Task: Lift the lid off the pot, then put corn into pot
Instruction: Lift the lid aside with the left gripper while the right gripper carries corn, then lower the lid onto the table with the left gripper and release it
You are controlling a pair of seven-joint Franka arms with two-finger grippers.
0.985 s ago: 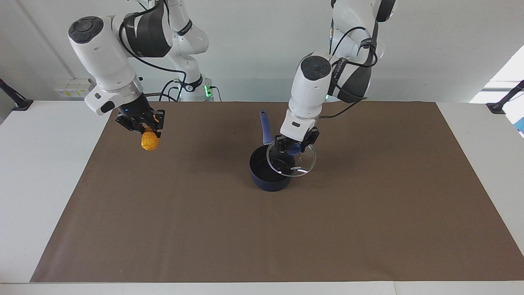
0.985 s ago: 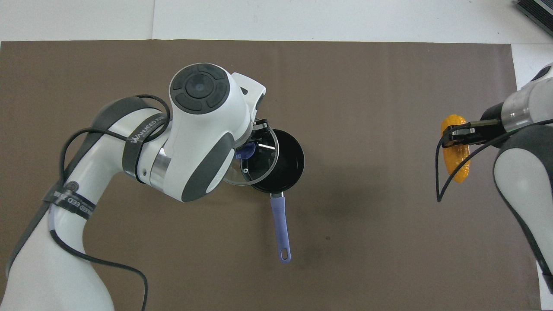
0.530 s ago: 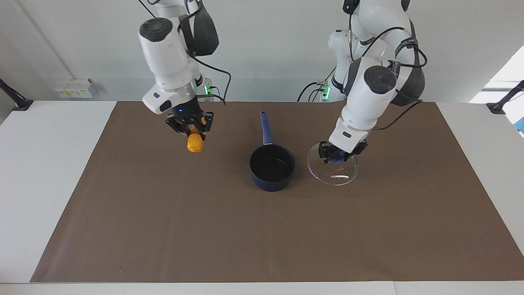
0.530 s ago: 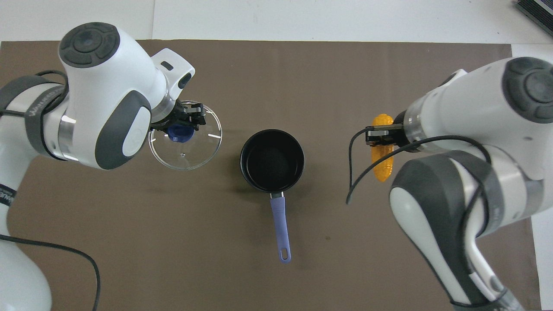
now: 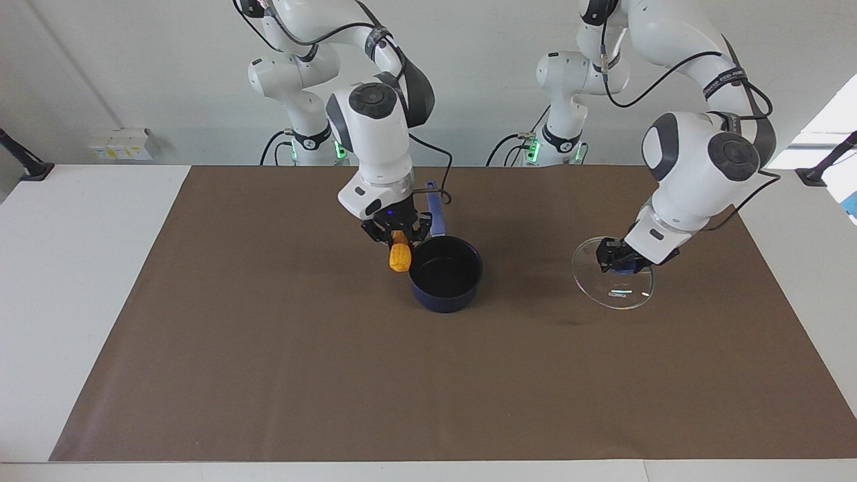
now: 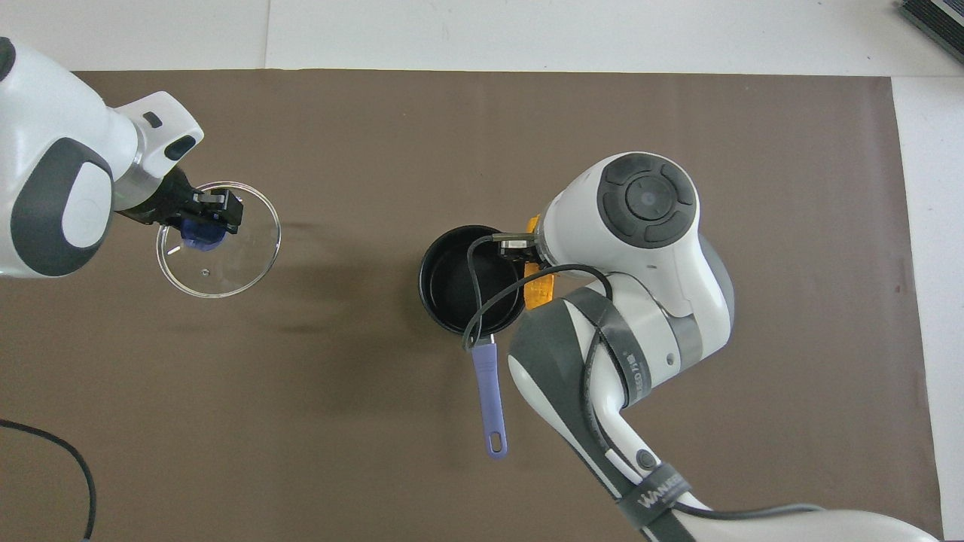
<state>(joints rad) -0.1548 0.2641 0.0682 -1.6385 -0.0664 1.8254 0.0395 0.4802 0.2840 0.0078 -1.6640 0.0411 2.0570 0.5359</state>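
Corn (image 5: 400,257) has reached pot (image 5: 445,274) rim; lid (image 5: 613,281) carried farther aside.

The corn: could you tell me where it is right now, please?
The corn hangs from the right gripper, up in the air over the pot's rim at the right arm's end.
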